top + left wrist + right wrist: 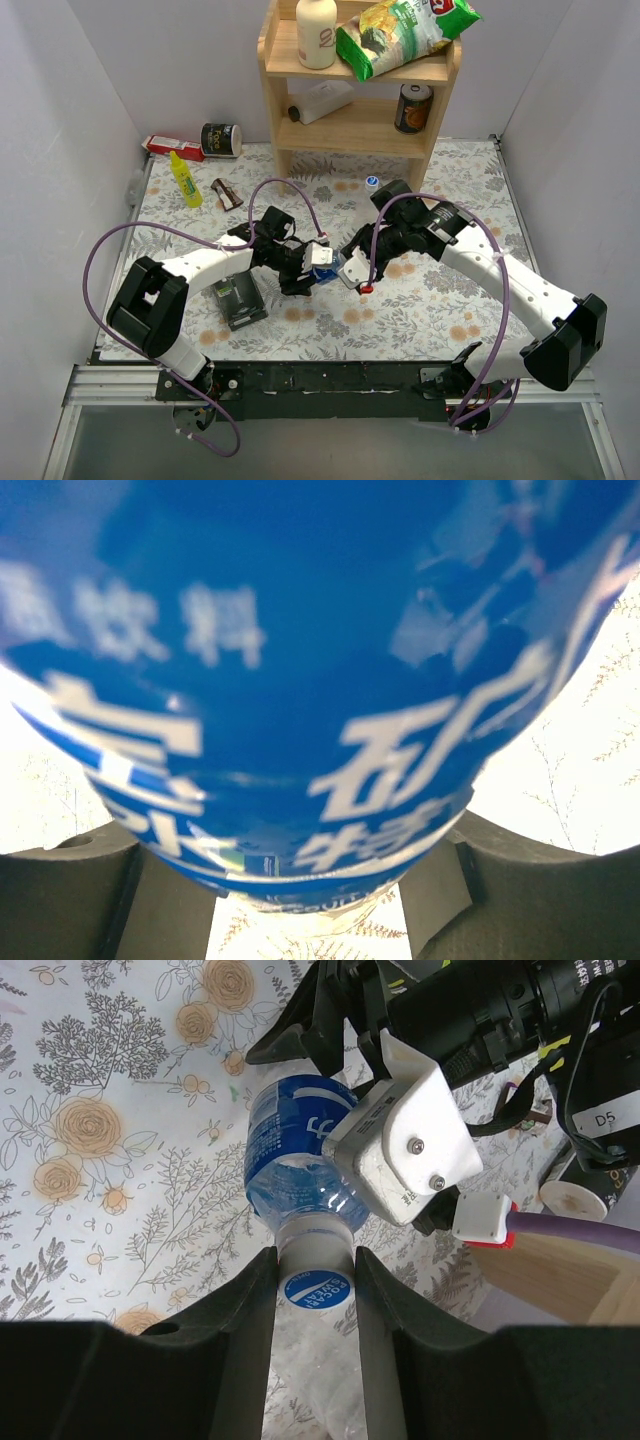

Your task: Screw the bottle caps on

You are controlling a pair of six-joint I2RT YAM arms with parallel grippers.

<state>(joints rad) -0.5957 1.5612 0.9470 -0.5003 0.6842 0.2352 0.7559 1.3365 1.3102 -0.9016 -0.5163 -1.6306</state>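
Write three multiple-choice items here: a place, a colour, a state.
1. The other blue cap sits: A) on a clear bottle before the shelf; B) on the shelf; C) in a bowl.
2. The squeeze bottle is: A) red; B) yellow; C) black.
3. The right hand is: A) open; B) shut on a spoon; C) shut on the cap on the labelled bottle.
Answers: A, it sits on a clear bottle below the shelf; B, its body is yellow; C, fingers clamp the cap's sides.

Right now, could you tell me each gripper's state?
Left gripper: holding the blue-labelled clear plastic bottle.
Right gripper: closed on its round blue plastic cap.
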